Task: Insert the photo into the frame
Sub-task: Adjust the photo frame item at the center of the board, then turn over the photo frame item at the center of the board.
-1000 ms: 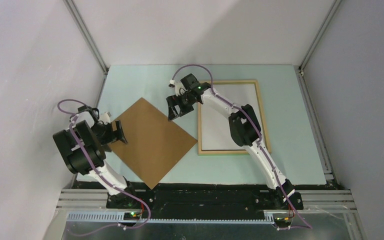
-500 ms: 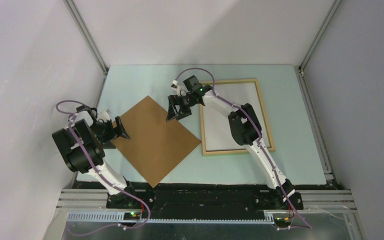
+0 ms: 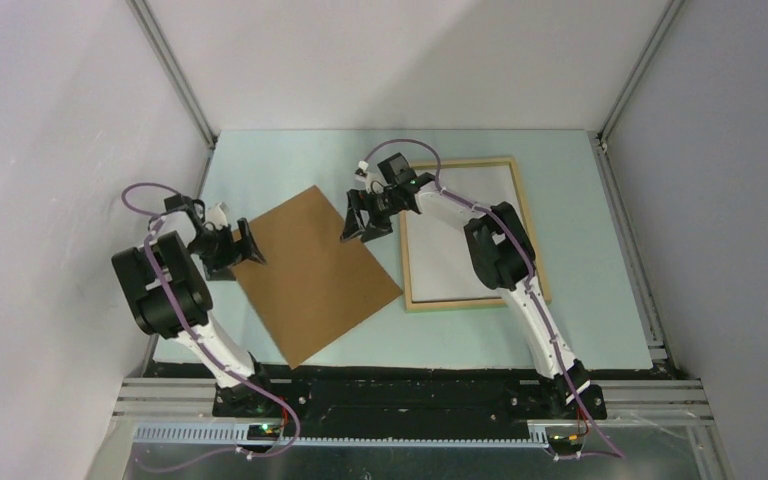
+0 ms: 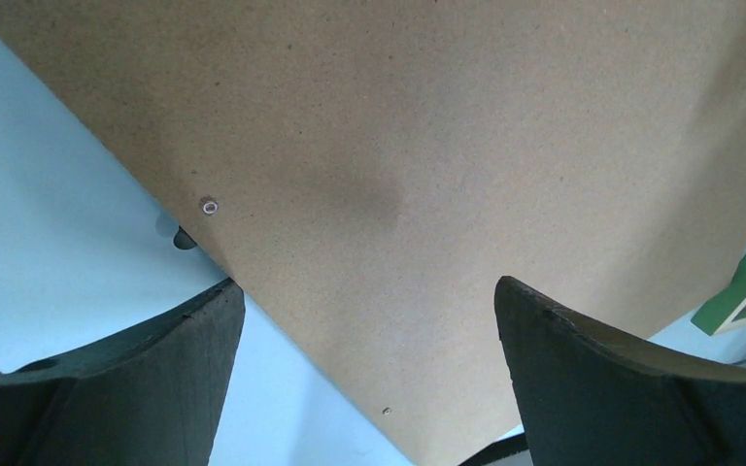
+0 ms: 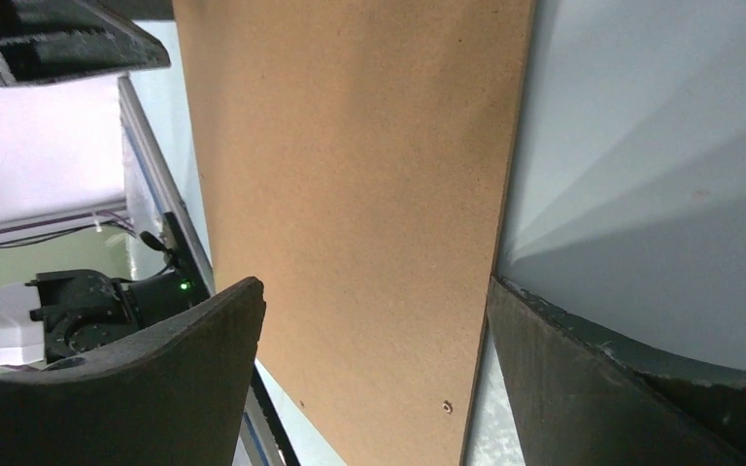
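From above, the photo (image 3: 315,275) lies flat on the counter (image 3: 280,160) with its brown board back up, turned askew between the arms. Its right corner is at the left rail of the frame (image 3: 532,235); whether it overlaps the rail I cannot tell. The frame lies wood side up on the right and holds only a pale panel, no print. The left hand (image 3: 245,245) sits at the board's left edge and the right hand (image 3: 365,218) at the middle of its right edge. In the left wrist view the left hand (image 4: 364,291) has its fingers (image 4: 204,330) wide apart, one over bare counter and one over the board, with a green frame corner at the right edge. In the right wrist view the right hand (image 5: 374,286) is also spread, clamping nothing, above the board's edge beside the pale counter. The likely trouble: the skewed board may ride up on a rail or shove the frame, and a thin flat sheet may slip from a pinch.
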Controlling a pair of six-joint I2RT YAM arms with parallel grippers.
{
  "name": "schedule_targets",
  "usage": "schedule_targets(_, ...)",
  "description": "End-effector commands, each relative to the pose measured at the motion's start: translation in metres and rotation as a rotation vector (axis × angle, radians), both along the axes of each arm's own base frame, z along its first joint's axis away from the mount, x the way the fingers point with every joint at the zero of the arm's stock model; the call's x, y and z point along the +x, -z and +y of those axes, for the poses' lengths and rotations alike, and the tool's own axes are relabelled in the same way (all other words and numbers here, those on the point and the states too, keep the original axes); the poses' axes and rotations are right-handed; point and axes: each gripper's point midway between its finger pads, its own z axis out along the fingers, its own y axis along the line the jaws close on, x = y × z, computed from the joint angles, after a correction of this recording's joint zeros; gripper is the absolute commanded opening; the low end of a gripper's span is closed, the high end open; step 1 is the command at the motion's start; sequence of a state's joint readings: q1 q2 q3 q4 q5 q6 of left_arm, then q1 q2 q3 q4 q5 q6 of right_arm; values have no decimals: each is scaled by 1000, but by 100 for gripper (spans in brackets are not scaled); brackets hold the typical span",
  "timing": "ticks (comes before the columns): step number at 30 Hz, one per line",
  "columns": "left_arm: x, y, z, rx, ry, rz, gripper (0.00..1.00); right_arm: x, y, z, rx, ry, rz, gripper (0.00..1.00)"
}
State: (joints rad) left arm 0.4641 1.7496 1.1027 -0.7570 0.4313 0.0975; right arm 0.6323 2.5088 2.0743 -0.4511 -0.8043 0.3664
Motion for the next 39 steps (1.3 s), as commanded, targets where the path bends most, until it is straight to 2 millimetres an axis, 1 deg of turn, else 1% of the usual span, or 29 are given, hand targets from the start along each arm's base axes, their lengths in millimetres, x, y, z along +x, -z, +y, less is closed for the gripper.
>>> schedule_targets(1,38,-12,-33,-88,51,-73,98,-12,-3,-8,-69,17,-27,89)
schedule_targets(2,41,-10,-33,-81,52,-68,98,-11,-5,-11,-78,22,-35,89)
schedule_targets(3,46,-9,-36,-81,58,-63,98,-8,0,-17,-102,33,-47,89)
schedule_targets(4,49,-7,-37,-76,61,-59,98,-7,-1,-22,-115,39,-56,89)
schedule_targets(5,56,-7,-39,-75,65,-59,98,-3,3,-28,-142,52,-75,90)
schedule_targets(6,64,-7,-39,-68,67,-63,98,-2,2,-33,-158,54,-90,90)
schedule_targets(7,68,-8,-44,-66,77,-63,98,3,5,-39,-185,73,-103,90)
schedule_targets(9,81,-11,-51,-53,96,-76,98,7,9,-48,-220,90,-118,91)
schedule_targets(10,89,-12,-50,-39,99,-86,98,9,7,-52,-228,97,-129,92)
schedule_targets(12,103,-16,-59,-19,120,-101,98,13,8,-59,-261,119,-152,93)
schedule_targets(14,114,-19,-62,2,126,-111,98,15,9,-64,-289,129,-169,93)
schedule_targets(16,121,-19,-59,27,115,-114,98,17,12,-71,-317,147,-180,94)
schedule_targets(18,124,-19,-53,70,103,-112,98,21,13,-77,-342,167,-192,94)
schedule_targets(19,123,-18,-47,105,95,-104,98,23,13,-79,-349,174,-196,94)
schedule_targets(21,119,-22,-38,158,87,-109,98,27,13,-85,-362,192,-203,94)
schedule_targets(23,107,-19,-35,183,89,-90,98,31,14,-89,-370,208,-200,94)
schedule_targets(28,86,-15,-32,216,90,-59,98,36,16,-91,-370,223,-198,94)
schedule_targets(33,70,-7,-45,157,113,-34,98,36,18,-86,-352,219,-175,94)
schedule_targets(35,67,-3,-52,115,125,-25,98,35,19,-81,-337,211,-162,93)
schedule_targets(39,69,6,-67,30,145,-19,98,30,22,-72,-291,187,-117,93)
